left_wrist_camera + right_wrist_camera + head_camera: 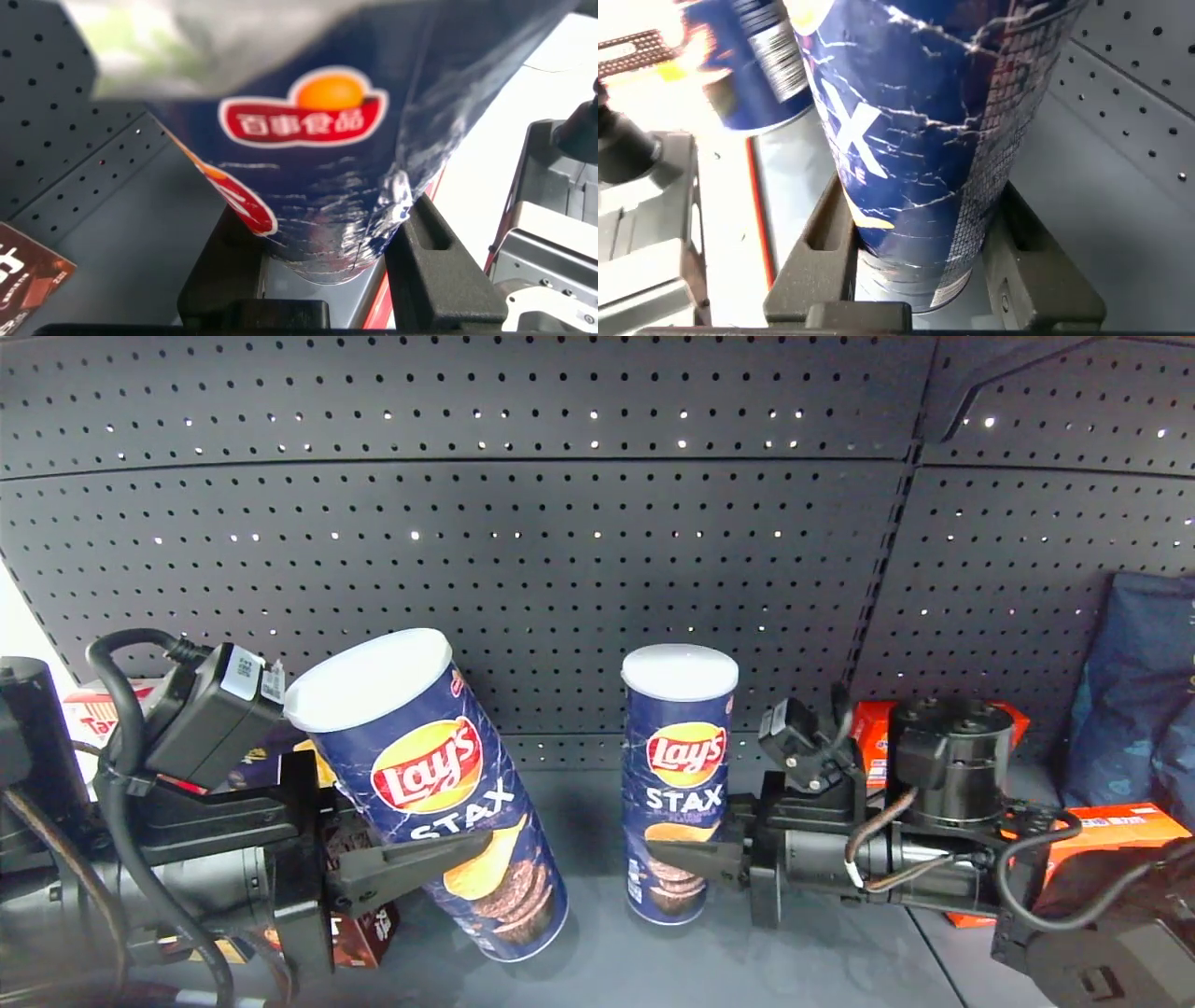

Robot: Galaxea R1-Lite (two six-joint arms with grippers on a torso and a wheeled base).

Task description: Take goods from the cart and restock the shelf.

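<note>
Reaching in from the robot's left, the left gripper [464,840] clamps the lower body of the tilted can [425,775], whose white lid leans toward the left. From the right, the right gripper [674,847] grasps the lower part of the upright can [679,756], which stands on the grey shelf floor [747,952]. The cans sit near each other but apart, before a dark pegboard panel [560,523]. At right, orange boxes [1116,821] lie beside dark blue bags [1139,709]; at left, a brown packet [366,929] lies just beside the left gripper
</note>
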